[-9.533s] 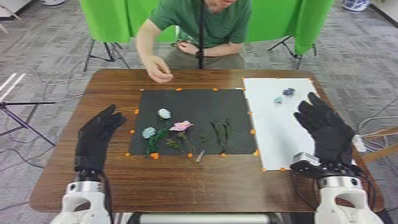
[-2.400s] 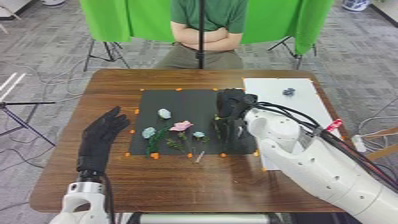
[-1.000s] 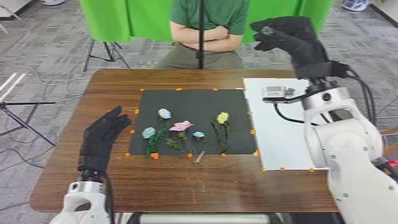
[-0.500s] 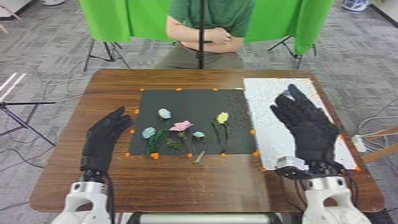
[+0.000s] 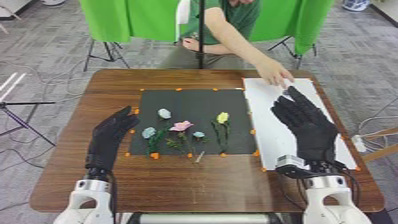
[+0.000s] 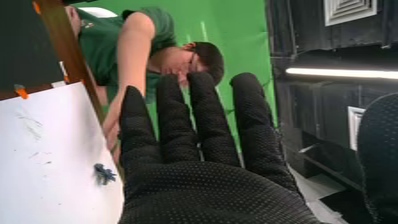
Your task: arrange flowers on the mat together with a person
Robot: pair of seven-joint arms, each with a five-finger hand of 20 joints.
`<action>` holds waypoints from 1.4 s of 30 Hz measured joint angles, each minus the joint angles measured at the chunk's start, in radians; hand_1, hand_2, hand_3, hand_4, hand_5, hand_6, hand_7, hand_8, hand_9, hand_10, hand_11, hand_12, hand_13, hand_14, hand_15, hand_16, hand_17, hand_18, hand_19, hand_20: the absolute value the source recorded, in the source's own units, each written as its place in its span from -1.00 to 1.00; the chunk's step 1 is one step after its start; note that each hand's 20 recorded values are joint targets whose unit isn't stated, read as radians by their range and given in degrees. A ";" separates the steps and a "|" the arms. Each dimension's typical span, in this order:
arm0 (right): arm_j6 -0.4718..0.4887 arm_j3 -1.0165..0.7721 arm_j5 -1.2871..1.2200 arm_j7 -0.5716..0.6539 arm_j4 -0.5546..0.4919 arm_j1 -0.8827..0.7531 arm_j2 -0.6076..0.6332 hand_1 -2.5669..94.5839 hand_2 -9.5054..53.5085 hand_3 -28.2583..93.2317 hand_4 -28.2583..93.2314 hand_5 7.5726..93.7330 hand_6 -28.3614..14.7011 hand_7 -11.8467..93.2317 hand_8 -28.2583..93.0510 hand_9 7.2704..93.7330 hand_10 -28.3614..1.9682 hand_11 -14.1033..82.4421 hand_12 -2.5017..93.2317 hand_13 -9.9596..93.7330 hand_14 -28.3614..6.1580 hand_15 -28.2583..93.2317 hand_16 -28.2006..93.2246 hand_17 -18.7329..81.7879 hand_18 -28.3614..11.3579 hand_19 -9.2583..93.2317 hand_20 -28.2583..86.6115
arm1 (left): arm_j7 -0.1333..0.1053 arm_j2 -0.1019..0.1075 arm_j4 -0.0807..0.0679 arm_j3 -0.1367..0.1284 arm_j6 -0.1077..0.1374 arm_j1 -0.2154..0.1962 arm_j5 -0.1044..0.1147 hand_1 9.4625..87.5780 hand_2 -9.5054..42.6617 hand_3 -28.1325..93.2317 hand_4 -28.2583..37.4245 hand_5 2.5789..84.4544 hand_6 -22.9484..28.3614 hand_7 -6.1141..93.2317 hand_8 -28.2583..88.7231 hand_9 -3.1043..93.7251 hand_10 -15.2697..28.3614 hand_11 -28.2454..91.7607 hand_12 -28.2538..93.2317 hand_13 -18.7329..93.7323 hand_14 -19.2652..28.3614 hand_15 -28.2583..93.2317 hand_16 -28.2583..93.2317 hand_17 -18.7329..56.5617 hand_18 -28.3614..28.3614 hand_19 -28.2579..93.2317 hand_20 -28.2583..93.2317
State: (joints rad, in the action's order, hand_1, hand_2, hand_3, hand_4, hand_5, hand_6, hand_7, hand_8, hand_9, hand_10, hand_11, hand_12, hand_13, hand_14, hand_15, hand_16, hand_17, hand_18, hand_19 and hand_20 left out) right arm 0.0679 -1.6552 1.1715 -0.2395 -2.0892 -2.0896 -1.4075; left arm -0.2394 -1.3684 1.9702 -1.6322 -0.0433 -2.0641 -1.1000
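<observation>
On the wooden table [image 5: 169, 185], flowers [image 5: 181, 126] are laid on the mat [image 5: 194, 104] mid-frame; upper right, a person's hand [image 5: 273, 71] is extended; left hand [image 5: 108, 137] is held with fingers partly curled and right hand [image 5: 311, 132] is held straight-fingered.

The brown wooden worktop [image 5: 200, 187] carries a dark rectangular mat [image 5: 187, 102] laid flat and, just beside it on the robot's right, a longer white sheet [image 5: 272, 125] extending past the mat at both ends, with orange tape pieces [image 5: 155, 156] along their edges.
</observation>
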 measured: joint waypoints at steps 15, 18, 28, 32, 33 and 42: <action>0.076 -0.020 0.001 0.062 0.007 0.010 0.000 -0.86 -0.52 0.75 -0.82 -0.10 0.33 -0.57 -0.66 -0.08 -0.09 -0.59 -0.66 -0.10 -0.16 -0.34 -0.24 -0.23 -0.34 -0.68 0.00 | 0.000 0.000 -0.001 0.001 0.000 0.002 0.006 -0.58 -0.60 0.58 -0.68 0.09 0.06 -0.63 -0.61 -0.02 0.33 -0.24 -0.31 -0.06 0.59 -0.18 -0.50 -0.37 0.49 -0.37 -0.22; 0.081 -0.028 0.007 0.068 0.007 0.013 0.000 -0.85 -0.52 0.75 -0.81 -0.10 0.33 -0.57 -0.66 -0.08 -0.09 -0.59 -0.66 -0.10 -0.17 -0.34 -0.24 -0.23 -0.34 -0.67 0.00 | 0.000 -0.001 0.000 0.001 0.000 0.002 0.007 -0.58 -0.59 0.58 -0.68 0.09 0.06 -0.63 -0.61 -0.02 0.32 -0.24 -0.31 -0.06 0.59 -0.19 -0.50 -0.37 0.49 -0.38 -0.22; 0.103 -0.037 0.016 0.082 0.007 0.015 0.000 -0.85 -0.52 0.75 -0.81 -0.08 0.33 -0.57 -0.66 -0.05 -0.10 -0.58 -0.65 -0.07 -0.19 -0.33 -0.23 -0.23 -0.36 -0.66 0.01 | 0.003 -0.002 0.000 0.001 0.000 0.002 0.009 -0.58 -0.59 0.58 -0.67 0.08 0.05 -0.63 -0.61 -0.03 0.32 -0.24 -0.32 -0.06 0.58 -0.19 -0.50 -0.37 0.49 -0.38 -0.22; 0.102 -0.037 0.016 0.082 0.007 0.014 0.000 -0.85 -0.52 0.75 -0.81 -0.07 0.32 -0.56 -0.66 -0.05 -0.11 -0.58 -0.65 -0.06 -0.19 -0.32 -0.22 -0.23 -0.36 -0.64 0.01 | 0.004 -0.002 0.000 0.001 0.001 0.002 0.010 -0.58 -0.59 0.58 -0.67 0.08 0.05 -0.63 -0.61 -0.03 0.32 -0.24 -0.32 -0.06 0.58 -0.19 -0.50 -0.37 0.49 -0.38 -0.22; 0.101 -0.037 0.016 0.082 0.007 0.014 0.000 -0.85 -0.51 0.75 -0.81 -0.07 0.32 -0.56 -0.66 -0.04 -0.11 -0.58 -0.65 -0.06 -0.19 -0.32 -0.22 -0.23 -0.36 -0.64 0.01 | 0.004 -0.002 0.000 0.001 0.001 0.001 0.010 -0.58 -0.59 0.58 -0.67 0.08 0.05 -0.63 -0.61 -0.03 0.32 -0.24 -0.32 -0.06 0.58 -0.19 -0.50 -0.37 0.49 -0.38 -0.22; 0.096 -0.034 0.015 0.081 0.006 0.014 0.000 -0.85 -0.51 0.75 -0.81 -0.06 0.32 -0.56 -0.67 -0.04 -0.11 -0.58 -0.65 -0.04 -0.20 -0.32 -0.20 -0.23 -0.37 -0.63 0.02 | 0.006 -0.002 0.000 0.001 0.001 0.002 0.012 -0.58 -0.59 0.58 -0.67 0.08 0.06 -0.63 -0.61 -0.03 0.32 -0.24 -0.32 -0.06 0.58 -0.19 -0.50 -0.37 0.49 -0.38 -0.22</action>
State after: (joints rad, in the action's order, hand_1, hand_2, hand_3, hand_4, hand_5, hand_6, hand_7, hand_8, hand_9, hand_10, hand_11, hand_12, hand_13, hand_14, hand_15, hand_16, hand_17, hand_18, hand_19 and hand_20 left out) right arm 0.1641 -1.6891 1.1866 -0.1580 -2.0829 -2.0760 -1.4076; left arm -0.2336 -1.3703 1.9701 -1.6314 -0.0426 -2.0622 -1.0884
